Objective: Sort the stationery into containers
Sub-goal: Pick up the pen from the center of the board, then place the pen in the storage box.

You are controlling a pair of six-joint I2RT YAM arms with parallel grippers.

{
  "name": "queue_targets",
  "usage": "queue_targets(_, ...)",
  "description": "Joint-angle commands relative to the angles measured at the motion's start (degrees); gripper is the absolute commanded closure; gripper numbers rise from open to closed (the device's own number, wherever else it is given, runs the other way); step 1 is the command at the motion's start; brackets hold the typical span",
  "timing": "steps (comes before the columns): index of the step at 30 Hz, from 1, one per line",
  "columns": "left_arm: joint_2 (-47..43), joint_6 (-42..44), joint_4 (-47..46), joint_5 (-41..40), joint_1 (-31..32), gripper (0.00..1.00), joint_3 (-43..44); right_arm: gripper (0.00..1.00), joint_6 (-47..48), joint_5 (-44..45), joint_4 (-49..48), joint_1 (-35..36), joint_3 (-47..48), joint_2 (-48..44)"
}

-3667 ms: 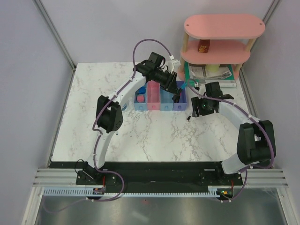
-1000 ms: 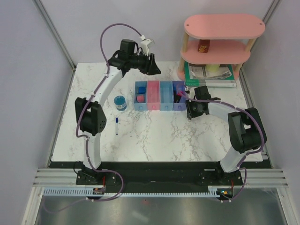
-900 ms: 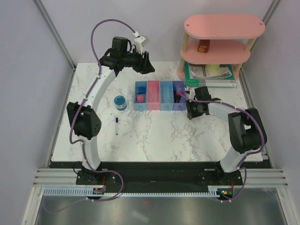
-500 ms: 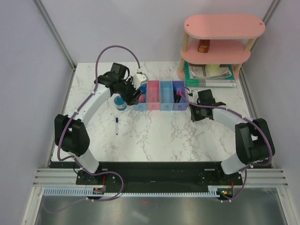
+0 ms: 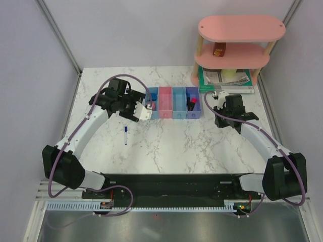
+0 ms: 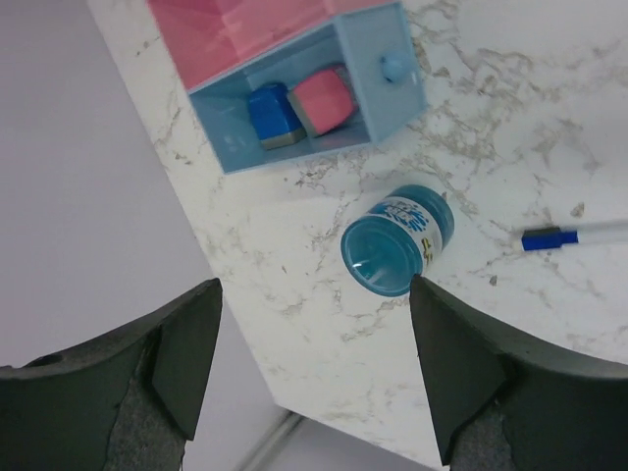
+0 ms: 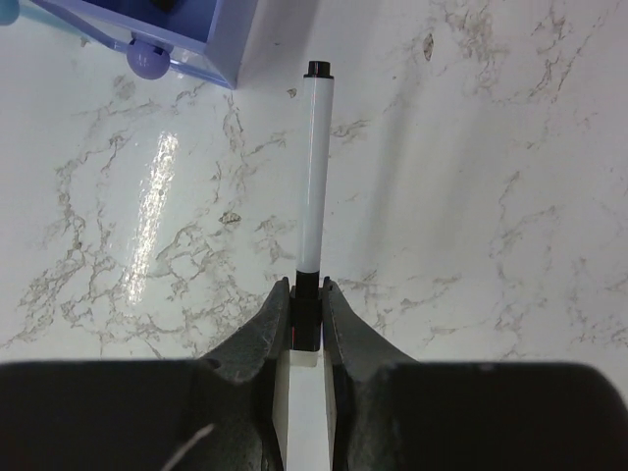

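- The left tool [image 6: 312, 329] hangs over the surface [image 6: 294, 265] with its fingers [image 6: 182, 343] spread wide and nothing between them.
- The tape roll [image 6: 397, 240] lies on its side on the marble, not yet in a container. In the left wrist view it sits at about 1 o'clock from the middle of the gap, close to the finger on the picture's right. Its open end faces about 7 o'clock, so its axis runs roughly 7 to 1.
- The left arm is plainly the nearer one to the roll. I judge the tool must shift toward 1 o'clock to straddle it.
- A blue-capped pen [image 6: 579, 235] lies loose at 3 o'clock of the roll, well apart from the left tool.
- At 11 o'clock of the roll, the light blue bin [image 6: 388, 108] holds a blue eraser [image 6: 273, 113] and a pink eraser [image 6: 324, 98].
- The right tool [image 7: 306, 294] is pinched narrow on the tail of a white pen [image 7: 316, 177].
- That pen's long axis runs 6 to 12, black tip at 12. The purple bin [image 7: 231, 54] stands at 10 o'clock of the tip, so the drop probably needs a shift that way.
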State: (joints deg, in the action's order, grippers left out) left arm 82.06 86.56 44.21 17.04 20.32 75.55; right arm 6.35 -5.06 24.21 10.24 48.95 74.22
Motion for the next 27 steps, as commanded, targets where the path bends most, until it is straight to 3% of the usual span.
queue_targets(1,-3.7,33.5,-1.1,-2.4,-0.9,0.16,-8.6,0.83,1.8,-2.0,1.2,0.0,6.0,-0.8)
queue_targets(2,-4.2,40.4,-1.0,-2.5,-1.2,0.16,-10.1,0.83,1.8,-2.8,1.3,0.0,7.5,0.2)
queue_targets(5,-5.2,49.8,-1.1,-2.4,-1.7,0.16,-14.5,0.83,1.0,-7.2,1.7,0.0,14.3,3.1)
queue_targets(11,-4.4,63.1,-1.1,-1.9,-4.0,0.15,-19.6,0.82,-3.5,-13.3,0.0,3.0,25.8,12.2)
queue_targets(22,3.6,64.8,-1.0,-2.2,-4.9,0.16,-20.9,0.82,-7.6,-16.3,-5.6,9.7,36.8,29.5)
queue_targets(27,8.5,65.0,-1.0,-3.4,-4.9,0.17,-18.8,0.81,-8.2,-17.1,-6.9,11.0,39.1,32.8)
